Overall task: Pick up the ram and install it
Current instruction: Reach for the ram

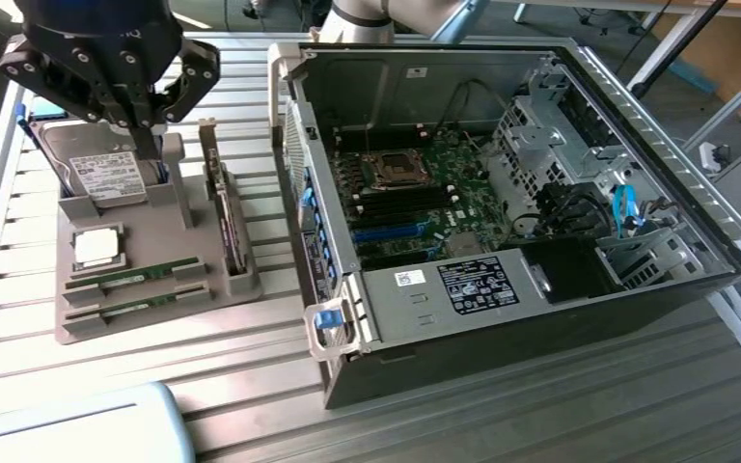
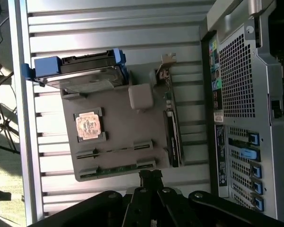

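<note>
Two thin green ram sticks lie in slots at the near end of a grey holder [image 1: 171, 241]: one ram stick [image 1: 132, 277] [image 2: 114, 150] and a second ram stick [image 1: 139, 304] [image 2: 116, 169] just beside it. My black gripper [image 1: 150, 143] [image 2: 151, 175] hangs above the holder, well clear of it. In the exterior view it stands over the hard drive end. Its fingers are shut together with nothing between them. In the open computer case [image 1: 384, 304] lies the motherboard with its memory slots [image 1: 403, 204].
The holder also carries a hard drive [image 1: 107, 178] [image 2: 80, 71] in a blue frame, a square processor chip [image 1: 97, 248] [image 2: 89, 125] and an upright expansion card [image 1: 227, 217] [image 2: 173, 132]. The case's rear wall [image 2: 236, 94] stands close beside the holder. All rests on a ribbed metal table [image 1: 113, 376].
</note>
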Tool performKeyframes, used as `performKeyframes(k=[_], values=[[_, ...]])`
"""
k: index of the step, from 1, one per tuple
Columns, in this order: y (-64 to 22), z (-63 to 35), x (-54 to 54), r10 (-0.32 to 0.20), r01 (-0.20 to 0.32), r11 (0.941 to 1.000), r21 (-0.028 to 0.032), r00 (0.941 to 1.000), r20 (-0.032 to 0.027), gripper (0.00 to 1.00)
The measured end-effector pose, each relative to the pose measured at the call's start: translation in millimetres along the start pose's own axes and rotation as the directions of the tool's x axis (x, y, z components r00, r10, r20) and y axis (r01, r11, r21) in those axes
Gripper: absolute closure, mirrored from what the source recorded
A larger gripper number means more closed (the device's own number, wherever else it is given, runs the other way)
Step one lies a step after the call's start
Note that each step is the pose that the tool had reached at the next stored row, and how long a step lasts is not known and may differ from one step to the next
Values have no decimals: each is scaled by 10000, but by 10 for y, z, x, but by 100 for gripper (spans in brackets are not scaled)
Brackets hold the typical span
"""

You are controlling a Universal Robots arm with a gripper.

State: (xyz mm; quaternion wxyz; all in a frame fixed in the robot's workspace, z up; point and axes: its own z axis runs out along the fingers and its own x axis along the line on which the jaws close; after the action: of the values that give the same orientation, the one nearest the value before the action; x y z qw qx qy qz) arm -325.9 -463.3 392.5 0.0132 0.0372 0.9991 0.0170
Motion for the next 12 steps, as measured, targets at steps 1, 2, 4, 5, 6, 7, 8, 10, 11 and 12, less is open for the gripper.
performKeyframes(k=[1,2,4,5,6,7,8,10,11,12], values=[[-39,-1,-3,0,0,10000,3,10000,1,87],[-75,-2,-5,-2,2,10000,6,10000,1,87],[-165,-5,-11,-2,2,10000,15,10000,2,87],[-205,-7,-14,-1,1,10000,19,10000,2,87],[-252,-8,-16,-1,1,10000,24,10000,2,87],[-288,-9,-19,-2,2,10000,29,10000,4,87],[-306,-9,-20,-2,2,10000,37,10000,3,87],[-307,-9,-21,-2,2,10000,36,10000,4,87],[-307,-10,-21,-2,2,10000,37,10000,3,87],[-307,-9,-21,-2,2,10000,37,10000,4,87]])
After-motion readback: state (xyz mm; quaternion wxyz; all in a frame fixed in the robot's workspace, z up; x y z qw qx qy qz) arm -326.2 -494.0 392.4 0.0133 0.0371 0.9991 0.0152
